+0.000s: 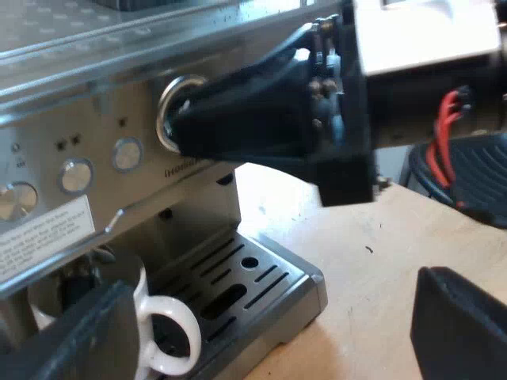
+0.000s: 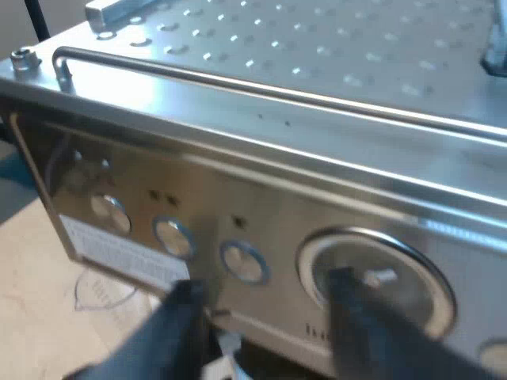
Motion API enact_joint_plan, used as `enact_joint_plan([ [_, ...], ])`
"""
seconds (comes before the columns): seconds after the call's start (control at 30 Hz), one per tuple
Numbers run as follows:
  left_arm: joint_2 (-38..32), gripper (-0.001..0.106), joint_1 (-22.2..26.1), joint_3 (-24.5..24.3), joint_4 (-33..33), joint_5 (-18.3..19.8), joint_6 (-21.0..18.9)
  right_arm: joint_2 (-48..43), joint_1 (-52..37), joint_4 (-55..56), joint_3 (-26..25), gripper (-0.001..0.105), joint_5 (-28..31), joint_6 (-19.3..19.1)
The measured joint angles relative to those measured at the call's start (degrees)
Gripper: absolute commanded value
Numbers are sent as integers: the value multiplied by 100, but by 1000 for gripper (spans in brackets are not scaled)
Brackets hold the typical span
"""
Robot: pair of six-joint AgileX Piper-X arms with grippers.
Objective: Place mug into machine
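A white mug stands on the espresso machine's slotted drip tray, under the front panel, with its handle turned out toward the tray's middle. My left gripper is open wide; one finger is just in front of the mug and the other finger is over the wooden table. It holds nothing. My right gripper is up at the machine's big round dial. In its own view the right gripper is open, with one finger in front of the dial.
The steel front panel carries several round buttons and a white label. A rail runs along the dimpled top. A clear glass thing stands on the wooden table beside the machine.
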Motion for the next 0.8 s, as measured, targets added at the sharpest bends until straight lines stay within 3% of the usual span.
enact_joint_plan([
  [0.1,-148,71,0,-15,20,0,0,-217,0,352,0,89,-48,0],
  [0.27,-218,71,0,-198,24,0,0,-639,-14,759,0,89,-80,-35],
  [0.6,-218,71,0,-1103,28,-24,-194,-1714,-14,1344,0,89,37,-195],
  [0.8,-5,71,0,-1526,28,-482,-213,-2262,-387,1655,0,89,192,-317],
])
